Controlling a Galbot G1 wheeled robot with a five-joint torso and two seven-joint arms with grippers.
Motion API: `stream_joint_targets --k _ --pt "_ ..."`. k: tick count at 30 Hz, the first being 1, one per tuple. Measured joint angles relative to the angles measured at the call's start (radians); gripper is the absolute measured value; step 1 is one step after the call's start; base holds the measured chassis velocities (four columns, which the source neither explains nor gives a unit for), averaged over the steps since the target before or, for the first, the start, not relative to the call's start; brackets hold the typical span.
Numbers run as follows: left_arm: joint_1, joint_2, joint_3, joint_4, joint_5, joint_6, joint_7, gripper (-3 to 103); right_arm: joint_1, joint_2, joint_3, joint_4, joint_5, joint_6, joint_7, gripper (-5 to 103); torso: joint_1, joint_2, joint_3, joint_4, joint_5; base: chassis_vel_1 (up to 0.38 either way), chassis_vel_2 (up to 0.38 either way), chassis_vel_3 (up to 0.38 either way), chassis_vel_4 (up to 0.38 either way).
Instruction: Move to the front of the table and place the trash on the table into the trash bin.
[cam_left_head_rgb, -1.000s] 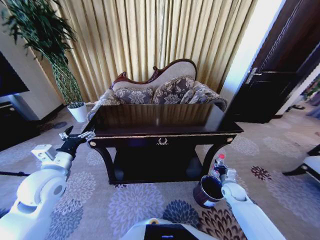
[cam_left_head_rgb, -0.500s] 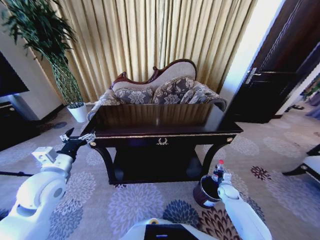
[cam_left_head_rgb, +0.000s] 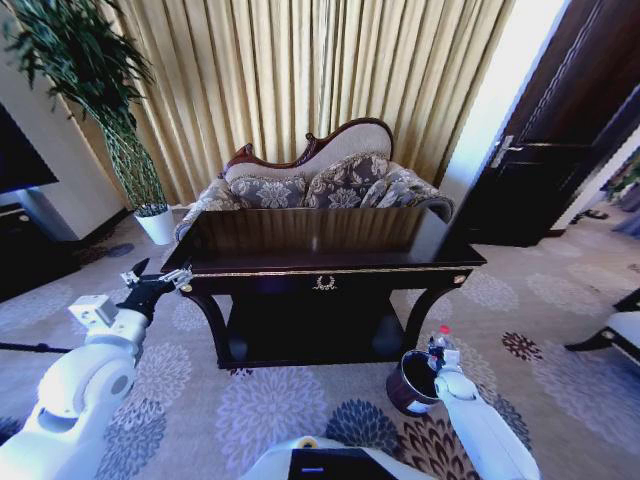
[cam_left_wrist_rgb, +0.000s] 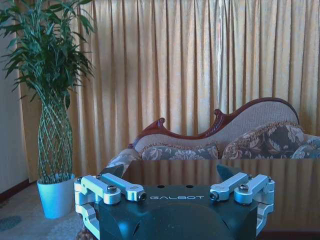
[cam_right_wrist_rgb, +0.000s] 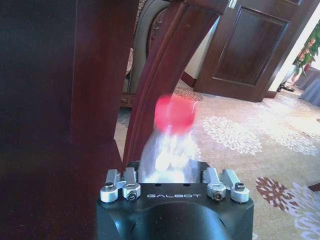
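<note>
The right gripper (cam_left_head_rgb: 436, 352) is opening and letting go of the bottle (cam_right_wrist_rgb: 169, 142) between its fingers, red cap (cam_right_wrist_rgb: 175, 113) pointing away from the palm, and in the head view it is hanging at the far rim of the bin (cam_left_head_rgb: 412, 382), the bottle (cam_left_head_rgb: 438, 342) sitting above that rim rather than over the middle of the opening. That is where the risk is lying: with the fingers letting go while the bottle is this close to the edge, it is likely to be striking the rim and tipping outward onto the carpet (cam_left_head_rgb: 290, 410) instead of dropping inside. The bin looks light, so the gripper pressing lower could also be nudging it or knocking it over. Just beyond the fingertips, the curved table leg (cam_right_wrist_rgb: 162, 75) is standing close, and any forward reach is risking a knock against it. Farther off, on the other side of the table (cam_left_head_rgb: 320, 270), the left gripper (cam_left_head_rgb: 152, 282) is waiting with its fingers spread wide and empty, near the table's front corner; it is close enough that a drift inward could be scraping the glossy edge. I cannot make out any other trash on the dark tabletop from here. Behind the table the sofa (cam_left_head_rgb: 320, 185) and curtain (cam_left_head_rgb: 300, 80) are well clear.
</note>
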Motion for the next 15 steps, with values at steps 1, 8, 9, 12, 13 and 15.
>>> stream_joint_targets --k 1,8,9,12,13,15 --pt "0.0 0.0 0.0 0.0 0.0 0.0 0.0 100 0.0 0.0 0.0 0.0 0.0 0.0 0.0 57 0.0 0.0 0.0 0.0 0.0 0.0 0.0 0.0 0.0" --pt "-0.009 0.013 0.0 0.002 -0.004 -0.003 0.001 100 -0.001 0.0 0.0 0.012 -0.004 -0.001 0.001 85 0.0 0.0 0.0 0.0 0.0 0.0 0.0 0.0 0.0" --pt "-0.009 0.013 0.0 0.002 -0.004 -0.003 0.001 100 -0.001 0.0 0.0 0.012 -0.004 -0.001 0.001 85 0.0 0.0 0.0 0.0 0.0 0.0 0.0 0.0 0.0" --pt "-0.011 0.015 0.0 0.005 -0.004 -0.005 0.004 100 -0.006 -0.003 0.002 0.023 -0.003 -0.001 0.001 95 0.0 0.0 0.0 0.0001 0.0 0.0 0.0 0.0 0.0" --pt "-0.012 0.016 0.0 0.006 -0.004 -0.006 0.007 100 -0.009 -0.005 0.003 0.026 -0.002 -0.002 0.001 99 0.0 0.0 0.0 0.0 -0.0002 0.0 0.0 0.0 0.0" --pt "-0.012 0.016 0.0 0.006 -0.004 -0.006 0.009 100 -0.011 -0.005 0.003 0.028 -0.002 -0.002 0.001 100 0.0 0.0 0.0 0.0 -0.0001 0.0 0.0 0.0 0.0"
